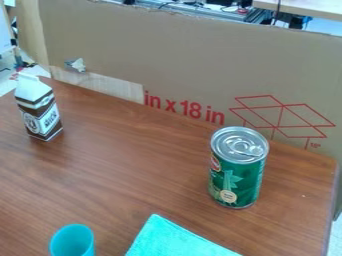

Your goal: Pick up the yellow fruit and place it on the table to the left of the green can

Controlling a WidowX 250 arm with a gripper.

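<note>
A green can (237, 177) with a silver pull-tab lid stands upright on the right part of the wooden table. At the upper left stands a small brown and white milk carton (40, 111) with a gabled top. A turquoise cup (72, 241) is at the bottom edge, left of centre, its round opening facing up. To the right of the cup, a turquoise cloth (175, 241) lies flat, one corner pointing away from the camera; its near part is cut off by the view's edge.
Behind the brown wooden table (127, 165) a tall cardboard panel (194, 65) runs along the far edge, with red print on it. The table's right edge lies just beyond the can. Cables and equipment are behind the panel.
</note>
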